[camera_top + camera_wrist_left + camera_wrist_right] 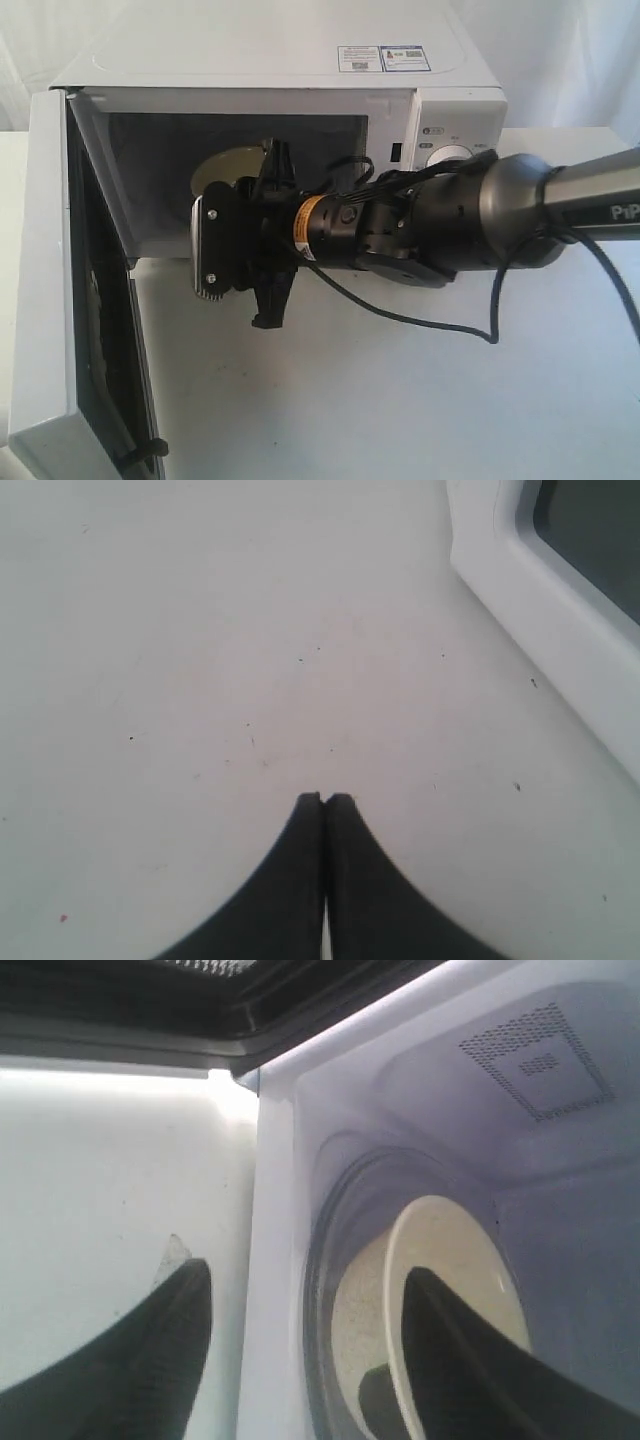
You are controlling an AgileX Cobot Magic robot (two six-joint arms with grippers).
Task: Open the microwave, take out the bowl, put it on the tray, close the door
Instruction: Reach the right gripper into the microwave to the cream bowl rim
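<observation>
The white microwave point(280, 50) stands at the back with its door point(50, 280) swung wide to the left. Inside, the cream-white bowl point(232, 168) rests on the glass turntable point(325, 1290); its dark foot shows in the right wrist view. My right gripper point(262, 240) reaches across to the cavity mouth and is open. One finger point(450, 1350) lies over the bowl point(450, 1250), the other finger point(170, 1330) stays outside over the table. My left gripper point(325, 798) is shut and empty, high over the table near the door point(560, 610). The tray is out of view.
The right arm and its looping black cable point(440, 325) cross the white table point(400, 400) in front of the knob panel point(455, 130). The open door stands along the left side. The cavity's lower front sill point(275, 1260) runs between the right fingers.
</observation>
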